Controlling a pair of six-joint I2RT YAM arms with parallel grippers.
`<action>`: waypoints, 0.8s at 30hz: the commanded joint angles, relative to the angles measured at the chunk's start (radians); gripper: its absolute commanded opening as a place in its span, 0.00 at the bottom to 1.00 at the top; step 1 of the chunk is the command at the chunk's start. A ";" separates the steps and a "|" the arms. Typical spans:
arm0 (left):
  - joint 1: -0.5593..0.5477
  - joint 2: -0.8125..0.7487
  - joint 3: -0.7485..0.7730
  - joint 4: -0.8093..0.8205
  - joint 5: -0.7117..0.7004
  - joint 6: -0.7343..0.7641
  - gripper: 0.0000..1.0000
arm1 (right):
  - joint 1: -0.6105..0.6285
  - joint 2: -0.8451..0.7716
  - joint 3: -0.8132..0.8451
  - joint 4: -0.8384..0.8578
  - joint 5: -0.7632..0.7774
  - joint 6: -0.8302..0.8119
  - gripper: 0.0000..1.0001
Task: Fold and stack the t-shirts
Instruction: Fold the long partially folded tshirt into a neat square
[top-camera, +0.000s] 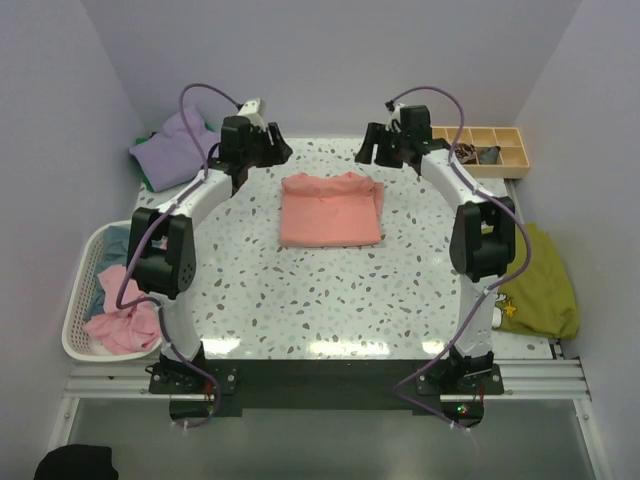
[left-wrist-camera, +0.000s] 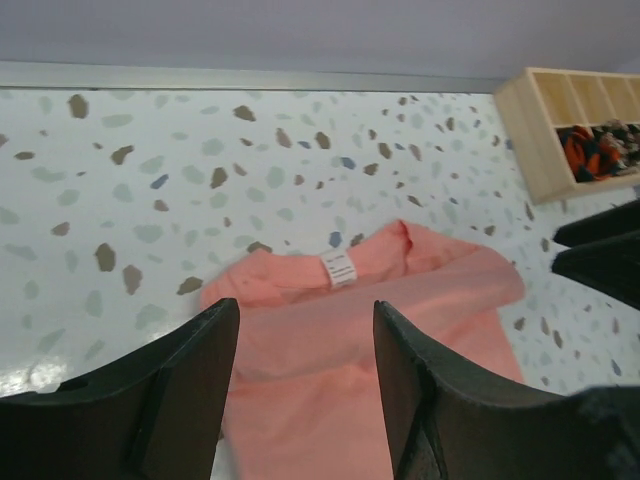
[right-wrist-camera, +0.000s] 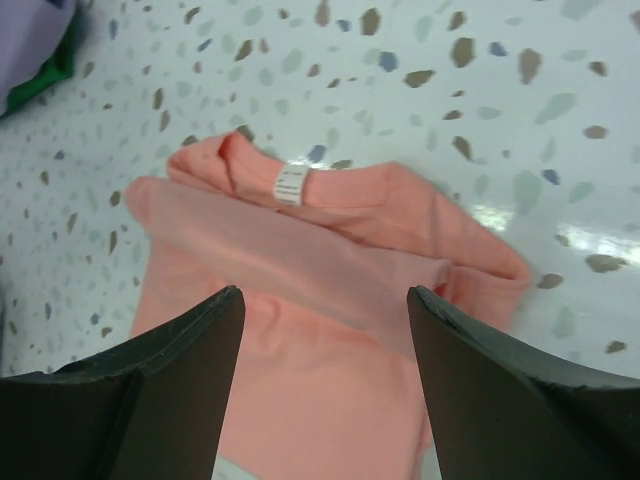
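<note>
- The salmon-pink t-shirt (top-camera: 331, 210) is seen folded into a neat rectangle, laid flat on the speckled table (top-camera: 320, 300), a bit far of the middle.
- Its collar is turned toward the far edge, and a small white tag (left-wrist-camera: 339, 270) is spotted inside the neckline.
- The left gripper (top-camera: 270, 150) is moving well above the table near the shirt's far-left corner. In the wrist view, its fingers (left-wrist-camera: 200, 360) are spread wide and nothing is pinched.
- Same deal on the other side: the right gripper (top-camera: 375, 148) is moving high up near the far-right corner, jaws spread apart, nothing gripped.
- A lavender shirt (top-camera: 175, 150) is piled at the far-left corner, with a green one (top-camera: 147, 180) tucked under it.
- A pink shirt (top-camera: 125, 325) and a light blue one (top-camera: 100, 300) are dumped in the white basket (top-camera: 78, 300) left of the table.
- A wooden organiser (top-camera: 490, 150) is set at the far right, and an olive-green cloth (top-camera: 540, 285) is left off the right edge.
</note>
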 joint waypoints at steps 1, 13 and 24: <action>-0.029 -0.030 -0.060 0.095 0.241 -0.044 0.60 | 0.079 -0.034 -0.019 0.007 -0.135 0.024 0.69; -0.040 0.051 -0.082 0.130 0.346 -0.071 0.56 | 0.116 -0.009 -0.076 0.022 -0.161 0.073 0.63; -0.034 0.275 0.099 0.109 0.346 -0.052 0.56 | 0.066 0.139 0.085 -0.006 -0.086 0.058 0.62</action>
